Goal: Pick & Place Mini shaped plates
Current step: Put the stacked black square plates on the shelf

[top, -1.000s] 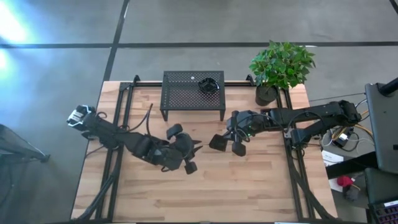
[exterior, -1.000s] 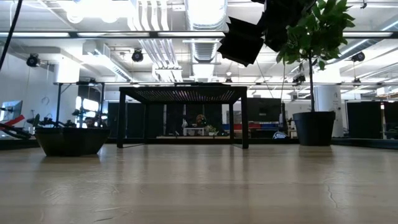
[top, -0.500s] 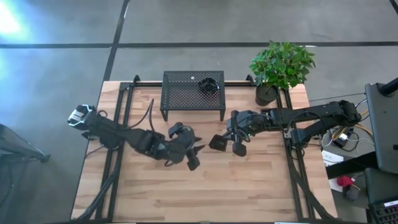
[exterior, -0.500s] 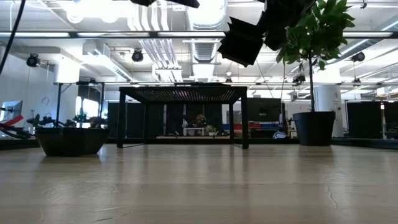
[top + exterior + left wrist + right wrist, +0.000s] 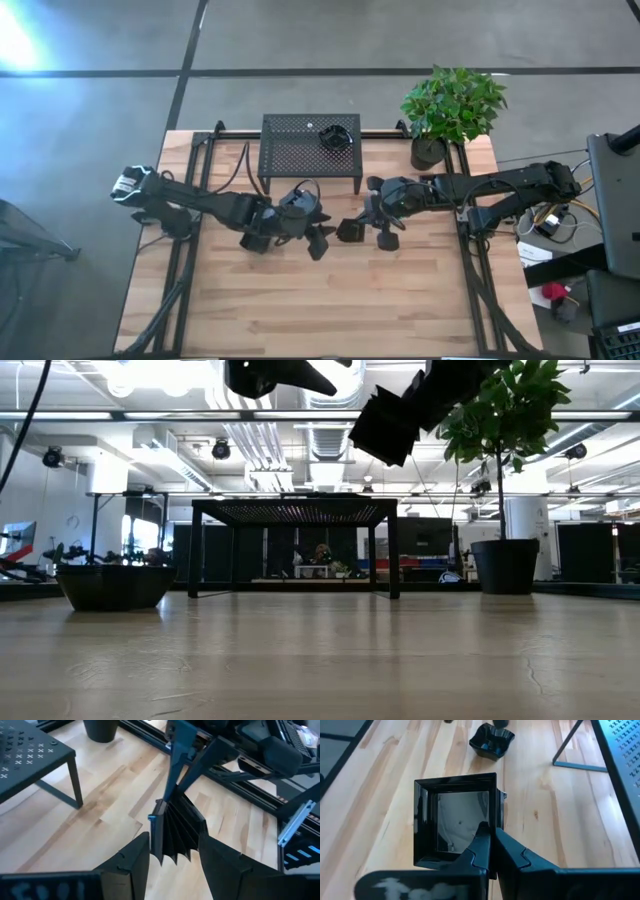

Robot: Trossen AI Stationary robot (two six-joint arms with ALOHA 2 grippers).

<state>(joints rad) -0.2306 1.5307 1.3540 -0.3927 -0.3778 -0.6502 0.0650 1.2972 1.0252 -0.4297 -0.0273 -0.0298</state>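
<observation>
A square black glossy mini plate point(image 5: 452, 820) hangs high over the table's middle, with my right gripper point(image 5: 491, 837) shut on it. In the low view the plate point(image 5: 385, 425) is tilted, far above the wood. My left gripper point(image 5: 174, 840) is open just left of it. Its two fingers stand on either side of the plate's ribbed underside point(image 5: 177, 832) without touching. A wavy-edged mini plate point(image 5: 492, 742) rests on its base on the table and also shows in the low view point(image 5: 115, 585). One more mini plate lies on the black mesh stand point(image 5: 300, 155). My right gripper pinches one side wall of the square plate near a corner point(image 5: 495, 827), one finger inside the dish and one outside. The fingers come slanting down from the table's right side. The plate is lifted clear and tilted, its hollow turned toward my right wrist.
The mesh stand fills the far middle of the table. A potted plant point(image 5: 432, 150) stands at the far right. Black rails point(image 5: 185, 250) run along both sides. Bare wood point(image 5: 330, 300) stretches across the near half.
My left gripper has swung toward the table's right edge, up to the held plate, rolling as it went. It has opened, so its fingers now flank the plate. My right gripper has stayed in place but rolled, tipping the square plate a little more.
</observation>
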